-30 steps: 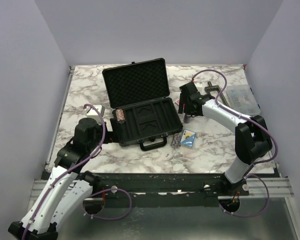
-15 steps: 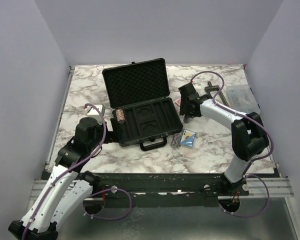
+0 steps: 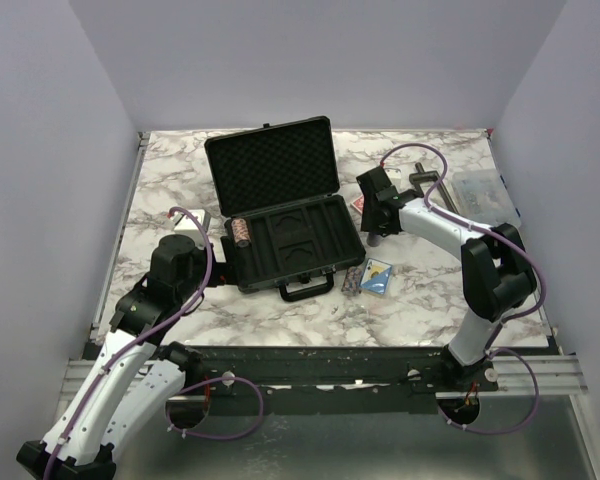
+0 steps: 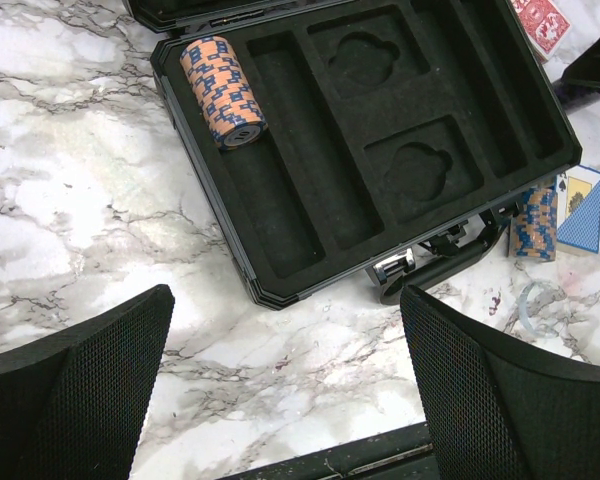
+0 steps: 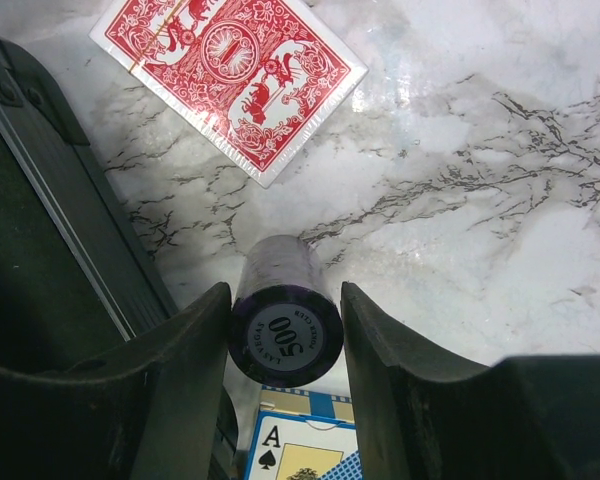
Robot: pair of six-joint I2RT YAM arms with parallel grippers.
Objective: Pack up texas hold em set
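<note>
— Purple chip stack (image 5: 286,345) sits between the right tool's (image 5: 284,292) pads, both touching its sides: clenched on it, low over the bench (image 3: 430,290). The "500" face points at the wrist camera.
— Neighbours?
— Red deck (image 5: 228,75) is flat on the bench just beyond it and blue deck (image 5: 305,440) just on the near side. The black case (image 4: 310,200) wall is right beside the left pad.
— Left tool?
— Left tool (image 4: 287,295) is released, jaws wide, nothing in them, hanging off the case's front-left corner.
— Case?
— Open mid-bench, lid up at the far side. One orange-and-blue chip stack (image 4: 223,90) lies on its side at the far end of the leftmost slot. A second orange-and-blue stack (image 4: 535,225) is on the bench right of the handle (image 4: 430,270), just beside the blue deck.
</note>
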